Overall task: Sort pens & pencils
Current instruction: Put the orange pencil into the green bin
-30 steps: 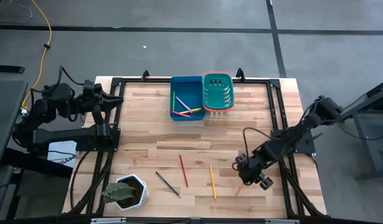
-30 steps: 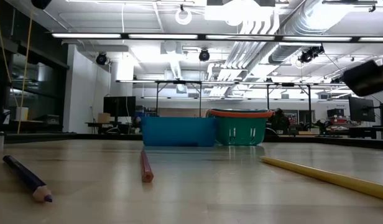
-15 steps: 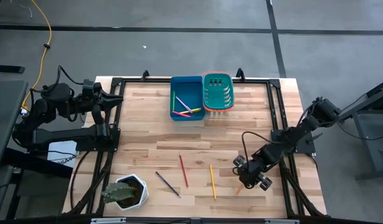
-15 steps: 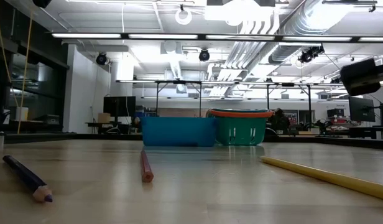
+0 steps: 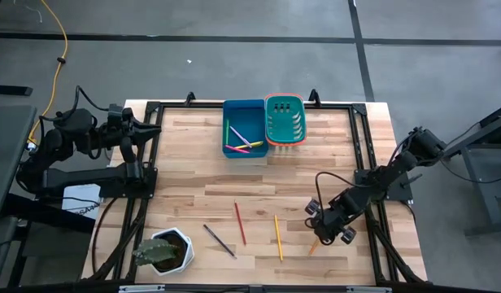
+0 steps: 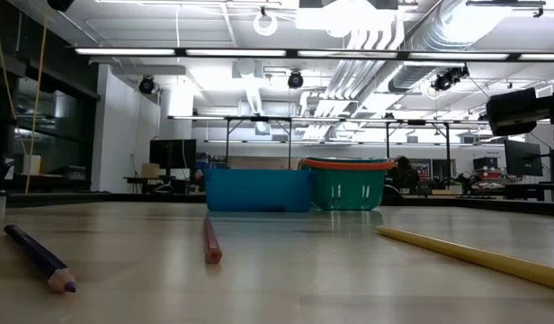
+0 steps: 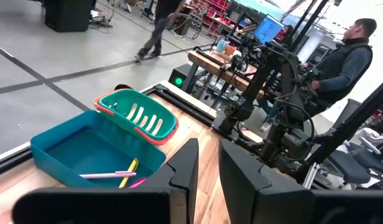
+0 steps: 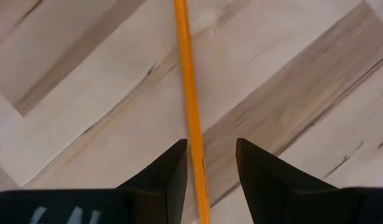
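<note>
My right gripper is open and points down at the table's near right part, over an orange pencil. The pencil lies flat on the wood and runs between the two fingers, close to one of them; whether it touches that finger I cannot tell. In the high view the orange pencil sticks out below my right gripper. A yellow pencil, a red one and a dark purple one lie flat on the table. My left gripper is nearly shut and waits above the table's left edge.
A blue bin with pink, yellow and green sticks and a green basket with an orange rim stand side by side at the far edge. A white pot with a plant sits at the near left. A person is beyond the table.
My right arm has shifted a little over the orange pencil; in the low view its dark wrist has turned from slanted to level. The pencils lie where they were.
</note>
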{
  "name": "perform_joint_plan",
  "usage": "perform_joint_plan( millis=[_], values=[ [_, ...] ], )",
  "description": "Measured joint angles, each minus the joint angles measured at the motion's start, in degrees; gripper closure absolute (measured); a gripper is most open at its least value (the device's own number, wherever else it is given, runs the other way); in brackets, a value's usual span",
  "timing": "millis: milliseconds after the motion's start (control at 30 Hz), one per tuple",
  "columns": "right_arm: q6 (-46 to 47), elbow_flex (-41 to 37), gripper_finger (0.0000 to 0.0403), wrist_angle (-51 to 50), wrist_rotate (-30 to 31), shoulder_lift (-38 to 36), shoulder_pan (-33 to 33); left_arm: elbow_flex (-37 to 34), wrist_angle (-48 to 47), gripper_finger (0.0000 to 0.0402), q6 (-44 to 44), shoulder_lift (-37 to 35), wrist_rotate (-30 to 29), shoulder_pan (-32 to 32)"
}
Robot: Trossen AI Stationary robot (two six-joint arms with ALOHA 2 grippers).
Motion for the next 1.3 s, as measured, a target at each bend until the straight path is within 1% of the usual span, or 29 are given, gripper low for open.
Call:
perform_joint_plan(
  millis=[233, 467, 633, 733, 1033, 1300],
  values=[
    [-1.5, 0.0, 0.0274, -0.5, 0.0, 0.3, 0.0, 0.0, 0.0, 0.0350, 0.0, 0.0, 0.0, 0.0],
    [-1.9, -0.1, 0.0274, -1.1, -0.3, 4.9, 0.1, 0.0, 0.0, 0.0350, 0.1, 0.0, 0.0, 0.0],
    [-2.1, -0.1, 0.0277, -1.0, 0.0, 5.3, 0.5, 0.0, 0.0, 0.0350, 0.1, 0.0, 0.0, 0.0],
    [-2.1, -0.1, 0.0290, -0.9, 0.0, 5.3, 0.4, 0.0, -0.1, 0.0350, 0.1, 0.0, 0.0, 0.0],
    [-2.1, -0.1, 0.0346, -0.6, 0.4, 5.4, 0.3, 0.0, -0.1, 0.0350, 0.6, 0.0, 0.0, 0.0],
    [-1.9, -0.1, 0.0374, -0.2, 0.9, 5.4, 0.0, 0.0, -0.1, 0.0350, 0.8, 0.0, 0.0, 0.0]
  ],
)
